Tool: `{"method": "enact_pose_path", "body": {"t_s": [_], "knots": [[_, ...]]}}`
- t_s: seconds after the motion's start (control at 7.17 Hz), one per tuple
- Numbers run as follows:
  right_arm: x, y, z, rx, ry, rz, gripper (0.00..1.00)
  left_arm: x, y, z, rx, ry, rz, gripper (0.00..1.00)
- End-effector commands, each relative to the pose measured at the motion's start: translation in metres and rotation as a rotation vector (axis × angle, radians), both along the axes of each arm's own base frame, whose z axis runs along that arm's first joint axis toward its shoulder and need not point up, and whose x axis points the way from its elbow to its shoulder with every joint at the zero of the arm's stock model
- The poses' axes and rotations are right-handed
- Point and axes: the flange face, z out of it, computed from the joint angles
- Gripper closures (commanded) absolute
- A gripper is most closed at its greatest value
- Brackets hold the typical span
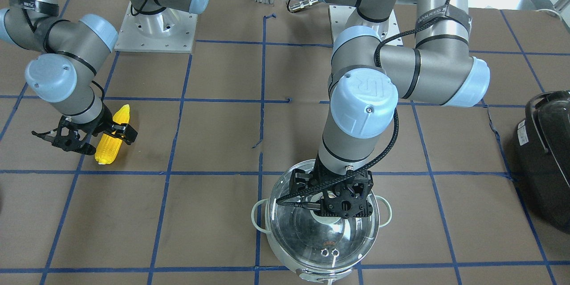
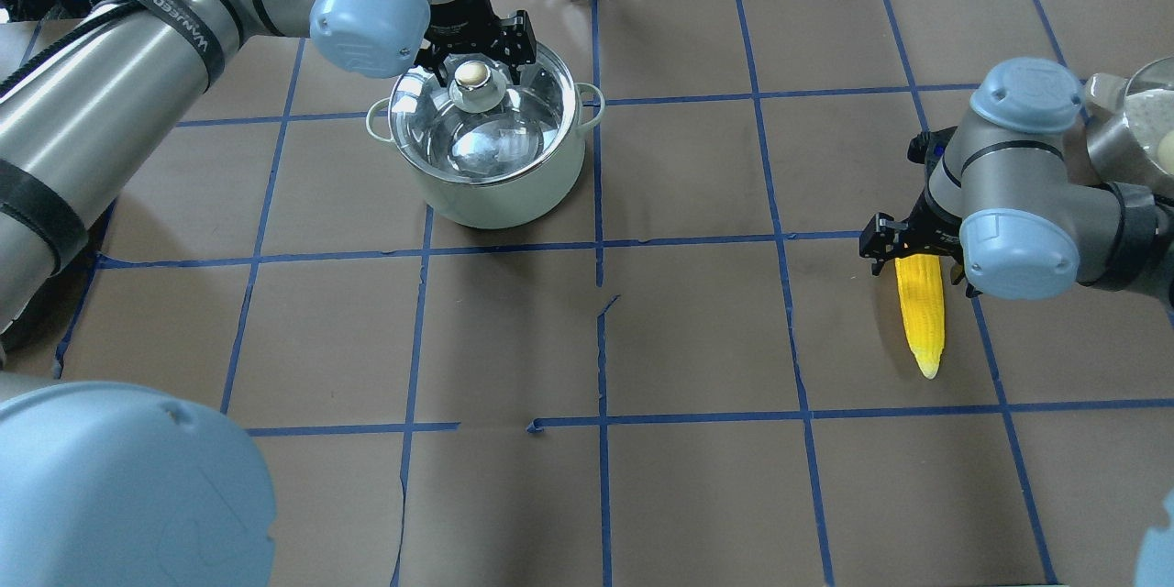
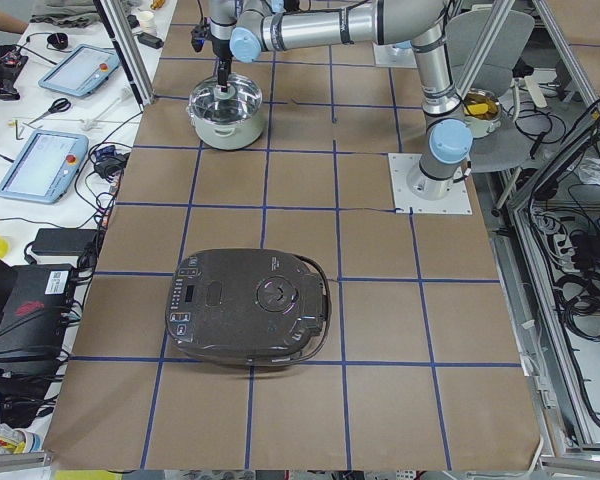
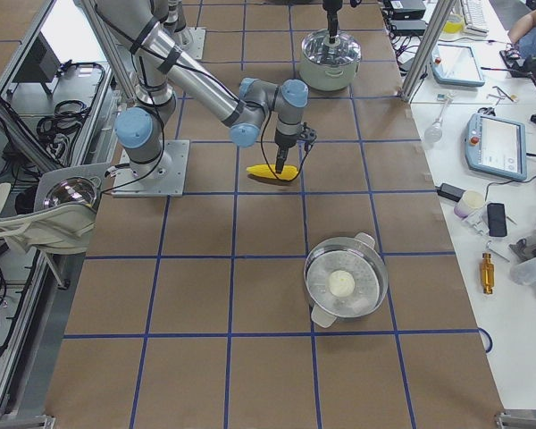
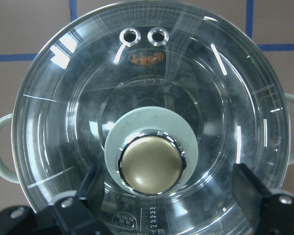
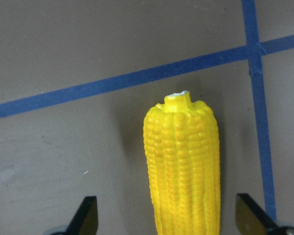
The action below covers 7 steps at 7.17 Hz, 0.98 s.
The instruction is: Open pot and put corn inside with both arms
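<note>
On the worktop (image 2: 697,339), at eleven o'clock, the wide-open left gripper (image 5: 169,188) straddles the knob (image 5: 149,164) of the pot (image 2: 495,183)'s fragile, likely slippery glass lid (image 5: 235,98); at three o'clock, the wide-open right gripper (image 6: 166,205) straddles the thicker half of the probably light, stiff corn (image 2: 920,316).

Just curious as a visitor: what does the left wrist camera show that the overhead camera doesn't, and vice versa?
Only the left wrist view shows the two small holes in the glass lid. Only the overhead view shows the corn lying on the table, the right gripper at its thick end. Both show the pot, lid on, with the left gripper open either side of the knob.
</note>
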Motion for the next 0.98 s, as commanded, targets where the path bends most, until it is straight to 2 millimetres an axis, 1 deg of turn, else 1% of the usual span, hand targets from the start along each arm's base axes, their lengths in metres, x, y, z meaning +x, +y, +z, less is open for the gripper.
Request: {"method": "enact_pose_path", "body": {"t_s": [0.0,0.14,0.28,0.42,0.56,0.7,0.84], "knots": [[-0.007,0.001,-0.014,0.019,-0.010,-0.016,0.00,-0.001,-0.006,-0.009,-0.008,0.002,0.000,0.10],[-0.007,0.002,-0.016,0.024,-0.011,-0.016,0.00,0.001,-0.006,-0.008,-0.012,0.000,0.002,0.11],[-0.007,0.002,-0.017,0.027,-0.011,-0.020,0.00,0.002,-0.006,-0.008,-0.012,-0.017,0.004,0.16],[-0.007,0.002,-0.017,0.025,-0.012,-0.030,0.21,0.007,-0.006,-0.011,-0.012,-0.068,0.006,0.24],[-0.007,0.002,-0.017,0.024,-0.011,-0.030,0.73,0.008,-0.005,-0.007,-0.016,-0.062,0.007,0.29],[-0.006,-0.003,-0.014,0.007,-0.030,-0.032,1.00,0.010,-0.005,-0.008,-0.014,-0.062,0.011,0.36],[-0.002,-0.008,-0.010,-0.032,-0.068,-0.037,1.00,0.010,-0.005,-0.009,-0.012,-0.058,0.020,0.37]]}}
